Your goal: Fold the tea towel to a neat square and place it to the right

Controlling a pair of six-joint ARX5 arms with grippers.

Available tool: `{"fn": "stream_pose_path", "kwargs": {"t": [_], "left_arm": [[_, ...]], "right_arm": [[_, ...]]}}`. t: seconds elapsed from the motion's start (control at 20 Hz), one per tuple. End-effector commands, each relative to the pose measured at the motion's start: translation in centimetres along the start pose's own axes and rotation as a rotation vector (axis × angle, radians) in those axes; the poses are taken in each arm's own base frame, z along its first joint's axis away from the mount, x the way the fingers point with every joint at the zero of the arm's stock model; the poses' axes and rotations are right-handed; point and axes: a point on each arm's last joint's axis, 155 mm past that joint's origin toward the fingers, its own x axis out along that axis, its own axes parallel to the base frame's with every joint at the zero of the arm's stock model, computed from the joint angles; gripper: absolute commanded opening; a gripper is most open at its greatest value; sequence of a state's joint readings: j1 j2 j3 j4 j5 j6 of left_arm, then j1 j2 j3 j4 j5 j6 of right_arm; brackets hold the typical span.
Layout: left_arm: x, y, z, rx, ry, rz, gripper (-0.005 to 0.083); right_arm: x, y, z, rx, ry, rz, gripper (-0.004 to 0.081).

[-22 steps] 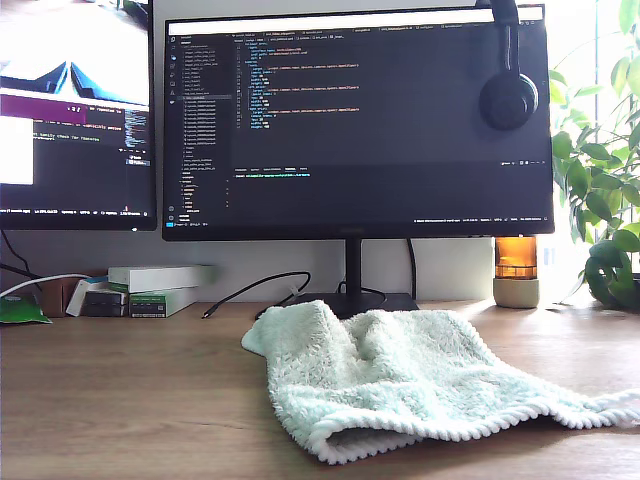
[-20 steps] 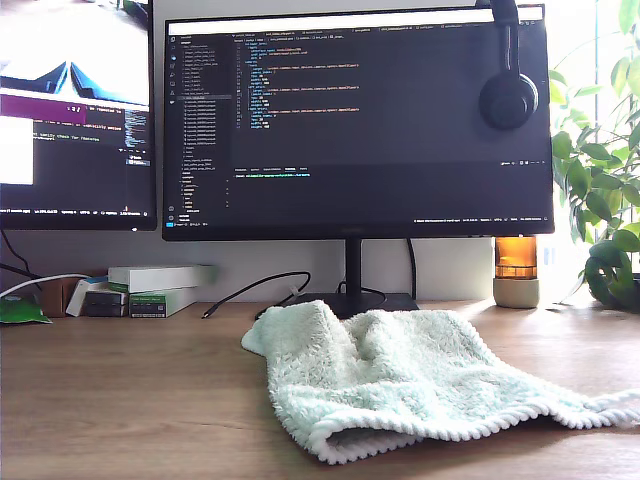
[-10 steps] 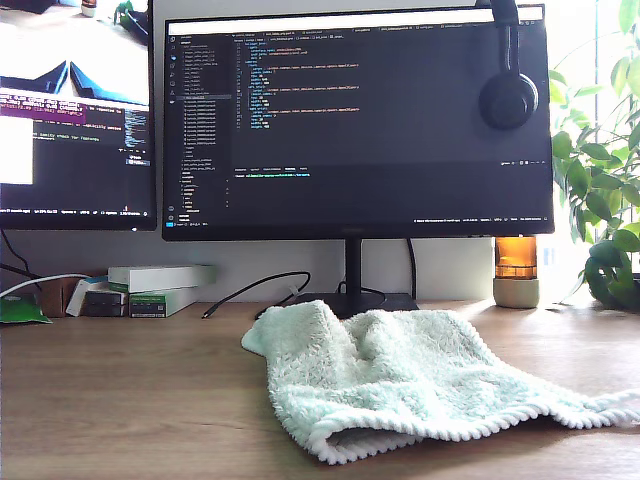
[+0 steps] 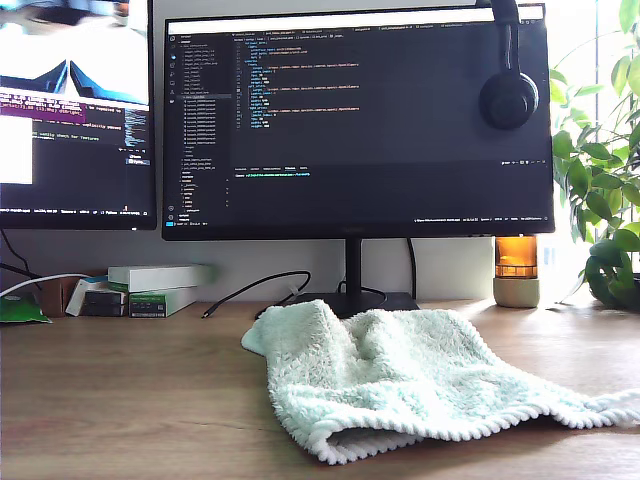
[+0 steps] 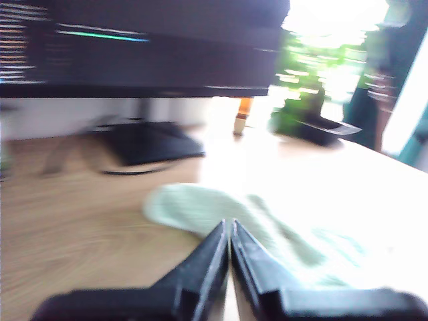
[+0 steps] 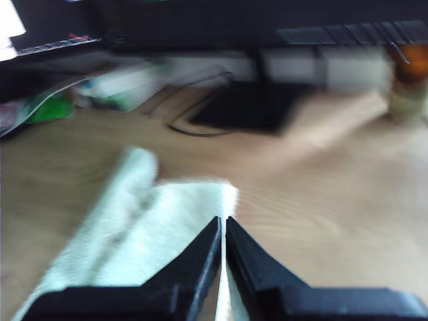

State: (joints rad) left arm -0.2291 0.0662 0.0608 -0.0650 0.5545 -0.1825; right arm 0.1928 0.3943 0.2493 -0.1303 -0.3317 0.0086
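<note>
tea towel [image 4: 400, 385] lies rumpled and unfolded on the wooden counter [image 4: 120, 400], just in front of the monitor [image 4: 355, 120] stand, whitish ribbed hem along its near edge. my first tool [image 5: 231, 231] has its jaws pressed together, holding nothing, with the towel just beyond the tips; my second tool [image 6: 223, 227] is likewise pressed together and bare, above the towel's edge; both wrist views are blurred. neither tool shows in the exterior view; headphones [image 4: 508, 95] hang on the monitor's upper corner.
</note>
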Motion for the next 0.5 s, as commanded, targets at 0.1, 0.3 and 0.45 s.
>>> {"fn": "stream_pose_path", "kwargs": {"t": [0.1, 0.3, 0.45], "left_arm": [[1.1, -3.1, -2.9, 0.058, 0.103, -0.14, -0.0023], [1.6, -7.0, -5.9, 0.137, 0.214, -0.294, -0.0023], [1.8, -8.2, -8.6, 0.193, 0.31, -0.33, -0.0023]], "right_arm": [[1.2, 3.2, -2.3, -0.161, 0.165, 0.139, -0.0011], [2.2, 7.2, -5.8, -0.491, 0.273, 0.345, 0.0017], [2.6, 8.9, -8.9, -0.814, 0.316, 0.486, 0.0166]]}}
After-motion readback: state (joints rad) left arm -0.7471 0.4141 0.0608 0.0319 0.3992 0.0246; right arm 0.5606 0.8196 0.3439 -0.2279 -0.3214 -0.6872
